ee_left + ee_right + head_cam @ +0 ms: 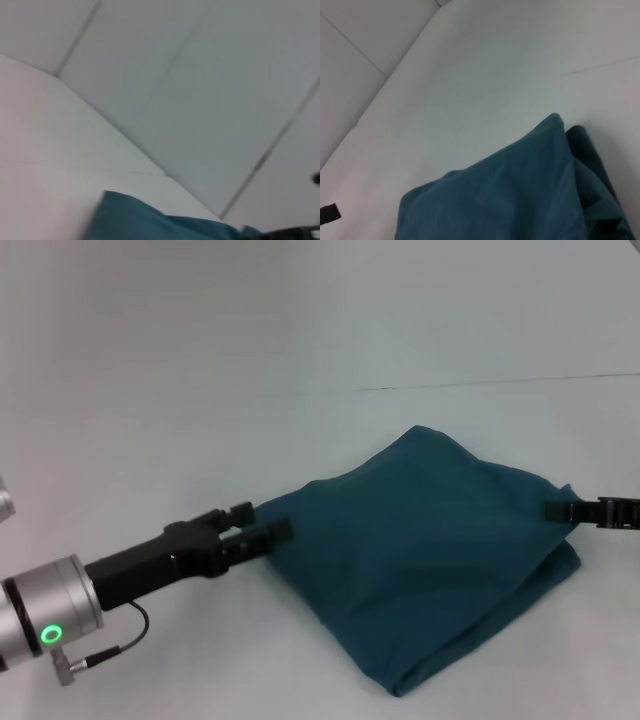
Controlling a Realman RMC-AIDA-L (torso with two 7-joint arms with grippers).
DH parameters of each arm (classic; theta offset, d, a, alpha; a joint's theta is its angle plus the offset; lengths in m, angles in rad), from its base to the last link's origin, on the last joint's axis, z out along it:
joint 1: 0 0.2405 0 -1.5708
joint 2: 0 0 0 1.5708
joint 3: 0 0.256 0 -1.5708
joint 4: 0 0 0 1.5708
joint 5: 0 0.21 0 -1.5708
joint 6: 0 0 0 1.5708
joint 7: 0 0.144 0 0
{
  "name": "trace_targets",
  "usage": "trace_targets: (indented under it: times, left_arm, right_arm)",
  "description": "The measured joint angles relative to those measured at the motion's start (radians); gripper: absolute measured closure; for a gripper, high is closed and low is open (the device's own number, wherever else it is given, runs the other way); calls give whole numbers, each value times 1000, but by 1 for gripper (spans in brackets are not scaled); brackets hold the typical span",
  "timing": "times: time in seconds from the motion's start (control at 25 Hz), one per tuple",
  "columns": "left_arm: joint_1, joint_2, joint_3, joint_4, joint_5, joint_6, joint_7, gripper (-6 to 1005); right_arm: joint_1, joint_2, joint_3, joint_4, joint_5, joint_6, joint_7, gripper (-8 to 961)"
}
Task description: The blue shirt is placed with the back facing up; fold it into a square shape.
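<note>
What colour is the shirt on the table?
The blue shirt is plain dark teal-blue, seen best in the head view.

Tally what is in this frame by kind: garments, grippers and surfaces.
Garments: 1, the blue shirt, folded into a bundle.
Grippers: 2, the left gripper at the shirt's left edge, the right gripper at its right edge.
Surfaces: 1, the white table.
Total: 4

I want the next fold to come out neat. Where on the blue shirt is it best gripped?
Probably the blue shirt at its two outer side edges, each gripper coming level from its own side: left gripper and right gripper already sit there, and the bundle's right edge is held up off the table.
</note>
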Motion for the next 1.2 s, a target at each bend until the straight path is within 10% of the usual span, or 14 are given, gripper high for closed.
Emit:
trace_targets:
  times: [0.8,1.2]
  left_arm:
    - [-67,0,20,-57,-14,-254,-101,125]
    - [-70,0,18,-55,-14,-252,-102,126]
  right_arm:
    - [15,-8,9,14,-3,81,30,903]
    - [58,-19,22,15,0,182,58,647]
